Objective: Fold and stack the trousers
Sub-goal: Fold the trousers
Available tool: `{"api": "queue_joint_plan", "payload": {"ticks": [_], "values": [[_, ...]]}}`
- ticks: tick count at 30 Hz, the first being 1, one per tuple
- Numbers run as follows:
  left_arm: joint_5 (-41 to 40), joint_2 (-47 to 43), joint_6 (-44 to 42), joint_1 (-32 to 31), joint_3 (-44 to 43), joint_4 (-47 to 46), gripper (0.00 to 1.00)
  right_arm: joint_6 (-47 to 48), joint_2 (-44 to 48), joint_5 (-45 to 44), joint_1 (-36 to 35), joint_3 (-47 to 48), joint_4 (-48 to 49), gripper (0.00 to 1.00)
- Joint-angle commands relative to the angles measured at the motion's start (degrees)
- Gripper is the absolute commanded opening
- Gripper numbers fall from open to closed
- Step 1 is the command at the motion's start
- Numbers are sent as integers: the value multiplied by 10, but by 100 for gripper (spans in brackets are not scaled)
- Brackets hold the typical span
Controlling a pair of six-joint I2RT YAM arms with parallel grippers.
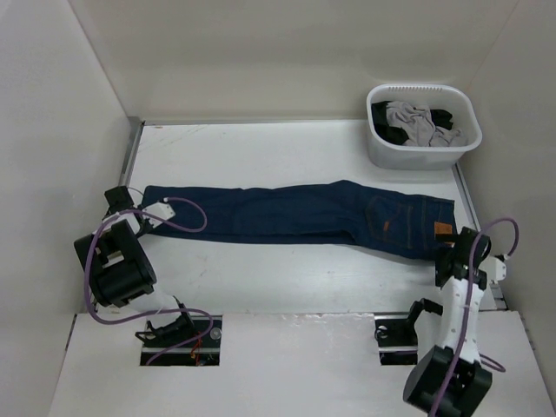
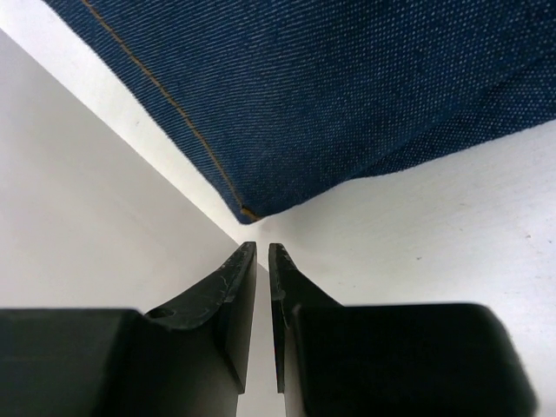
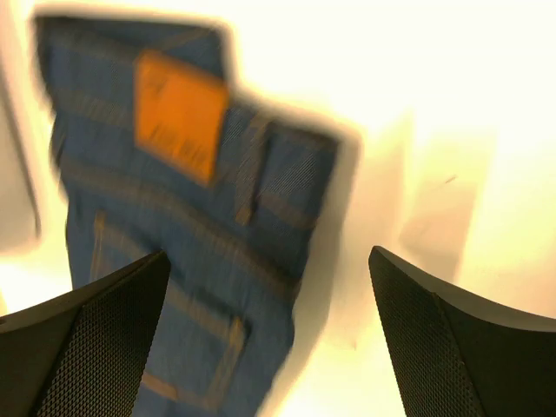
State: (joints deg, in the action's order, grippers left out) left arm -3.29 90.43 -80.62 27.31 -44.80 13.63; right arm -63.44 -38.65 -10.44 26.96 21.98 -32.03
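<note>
The trousers point(image 1: 295, 213) are dark navy jeans lying flat across the table, folded lengthwise, leg hems at the left and waistband at the right with a tan-orange patch point(image 1: 442, 229). My left gripper point(image 1: 142, 217) sits just off the hem corner point(image 2: 248, 211), its jaws almost together with only a thin slit and nothing between them. My right gripper point(image 1: 452, 252) hovers open at the near waistband corner. In the right wrist view the jeans point(image 3: 174, 261) and patch point(image 3: 178, 113) are blurred, with the wide-open fingers point(image 3: 95, 339) straddling the fabric edge.
A white basket point(image 1: 379, 149) with grey and black clothes stands at the back right. Walls close in on the left, back and right. A metal rail point(image 1: 132, 148) runs along the table's left edge. Purple cables loop around both arms.
</note>
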Motion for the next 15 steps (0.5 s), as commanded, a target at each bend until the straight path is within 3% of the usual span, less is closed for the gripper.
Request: {"api": "queue_joint_plan", "payload": {"ticks": [1, 4, 15], "values": [[4, 5, 3, 2, -1, -12, 10, -71, -52, 19, 39, -1, 83, 100], [1, 10, 3, 4, -3, -13, 10, -72, -100, 12, 60, 1, 129, 89], [-5, 26, 8, 7, -10, -26, 3, -28, -198, 22, 89, 13, 195, 23]]}}
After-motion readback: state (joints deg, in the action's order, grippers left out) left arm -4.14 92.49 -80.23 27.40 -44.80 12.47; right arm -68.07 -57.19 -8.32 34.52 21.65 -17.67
